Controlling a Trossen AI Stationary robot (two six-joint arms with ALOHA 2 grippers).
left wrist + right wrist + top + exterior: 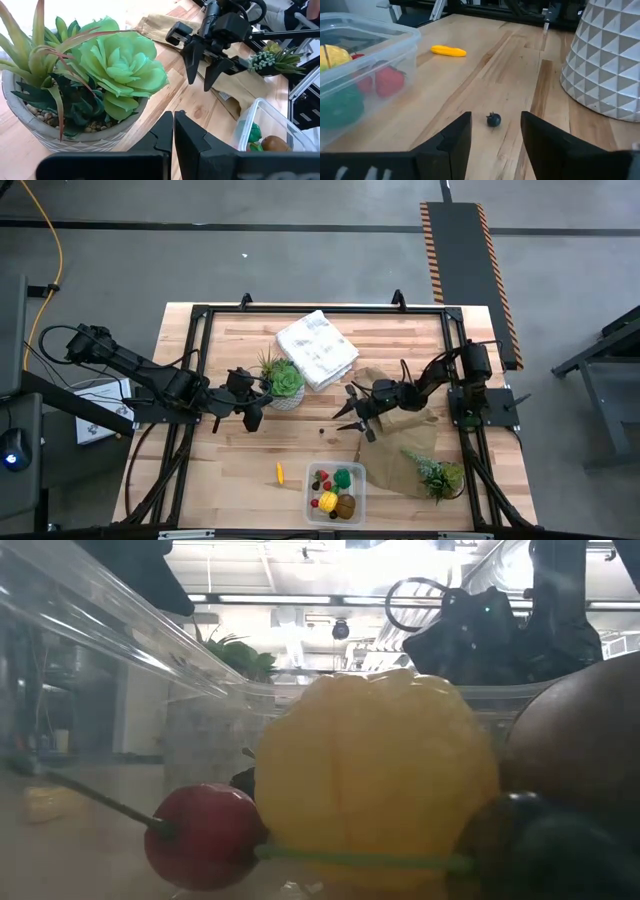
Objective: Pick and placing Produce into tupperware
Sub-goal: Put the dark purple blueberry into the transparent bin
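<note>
Right now the right gripper [350, 416] hangs low near the table's centre, its fingers parted and holding nothing; a small dark berry [493, 120] lies loose on the wood just ahead of them, in line with the gap. Down at six o'clock sits the clear tupperware [312, 476], already holding the yellow lemon [327, 501], the green piece [344, 477], red berries [318, 478] and the brown ball [346, 505]; the yellow stick [280, 472] lies bare on the table at its nine o'clock side, just apart. Over at nine o'clock from the centre the left gripper [173, 131] waits with fingers pressed together, empty, right beside the potted succulent [283, 383].
</note>
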